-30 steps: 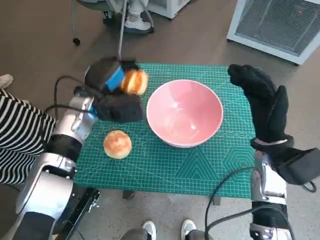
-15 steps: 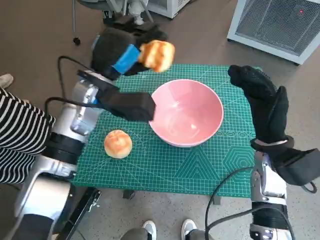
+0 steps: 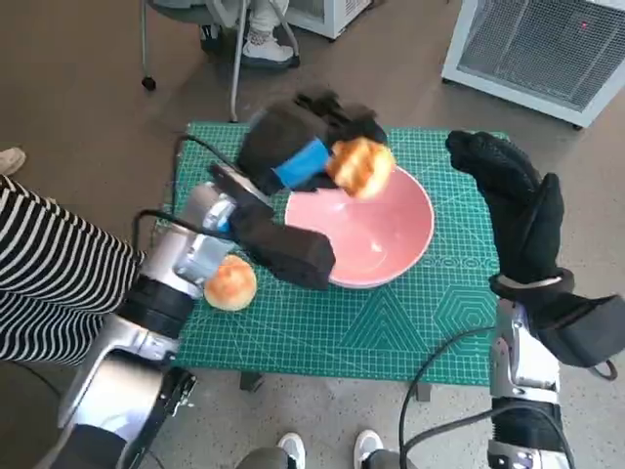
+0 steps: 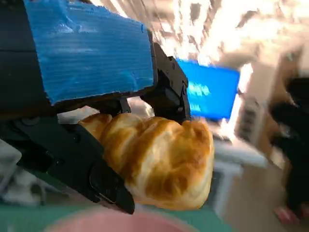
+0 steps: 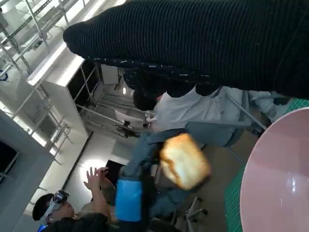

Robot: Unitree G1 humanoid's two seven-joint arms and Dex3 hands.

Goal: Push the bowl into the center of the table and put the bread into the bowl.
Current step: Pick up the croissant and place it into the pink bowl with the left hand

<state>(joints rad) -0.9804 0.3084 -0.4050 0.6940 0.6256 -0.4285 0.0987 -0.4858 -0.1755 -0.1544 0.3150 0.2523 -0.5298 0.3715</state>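
- Green cutting mat covers the small table; the pink bowl stands on it near the middle.
- Left hand grips one bread piece in the air, above the bowl's far rim.
- Second bread roll lies on the mat, beside the left forearm.
- Right hand is raised just beside the bowl, fingers stretched out, holding nothing.
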